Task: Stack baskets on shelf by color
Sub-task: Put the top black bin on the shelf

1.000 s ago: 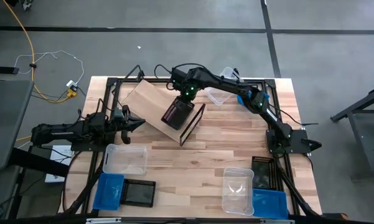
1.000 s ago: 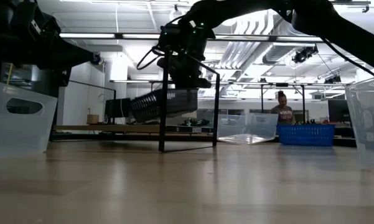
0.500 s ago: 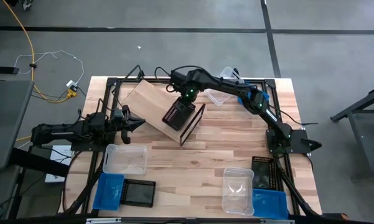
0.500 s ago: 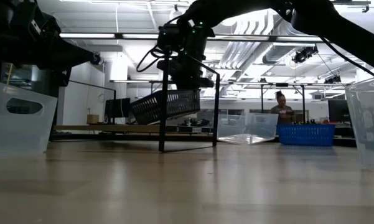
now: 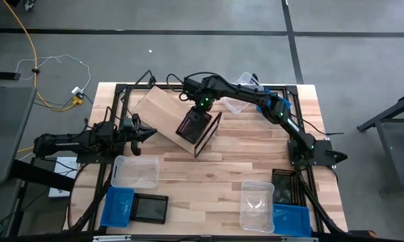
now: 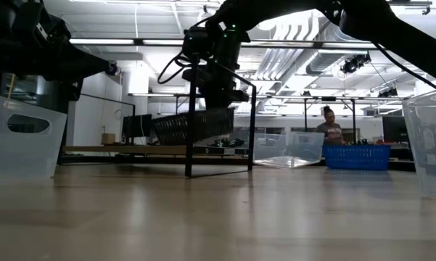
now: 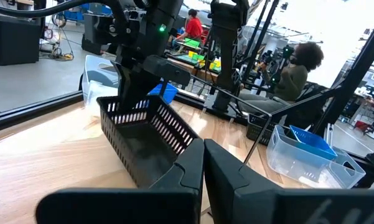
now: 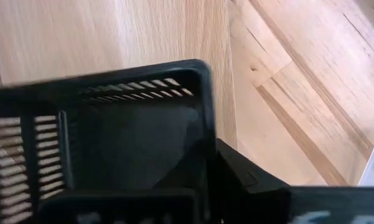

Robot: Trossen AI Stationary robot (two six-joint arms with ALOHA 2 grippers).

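Note:
My right gripper (image 5: pixel 202 106) reaches across the far side of the table and is shut on a black slatted basket (image 5: pixel 193 125). It holds the basket inside the black frame of the shelf (image 5: pixel 163 111), above its light wood panel. In the low view the basket (image 6: pixel 192 127) hangs tilted below the gripper, its free end lower. My left gripper (image 5: pixel 145 134) waits shut at the shelf's left side, and its wrist view looks at the basket (image 7: pixel 146 134). Other baskets sit on the table by their bottoms. My right gripper holds the black basket by the rim of one end wall (image 8: pixel 202 93), near a corner, coming from above and pointing down. One finger (image 8: pixel 243 180) shows outside that wall; the other is hidden. The basket hangs tilted below the fingers, above the shelf's wood panel.
Near the left front lie a clear basket (image 5: pixel 134 171), a blue one (image 5: pixel 117 205) and a black one (image 5: pixel 150 207). At the right front are clear (image 5: pixel 257 205), blue (image 5: pixel 290 218) and black (image 5: pixel 282 185) baskets. Another clear basket (image 5: pixel 235 102) sits behind the shelf. A person stands in the room beyond.
My right gripper has stayed at about the same height inside the shelf frame, still shut on the black basket. The basket has shifted slightly and now hangs closer to level than before.

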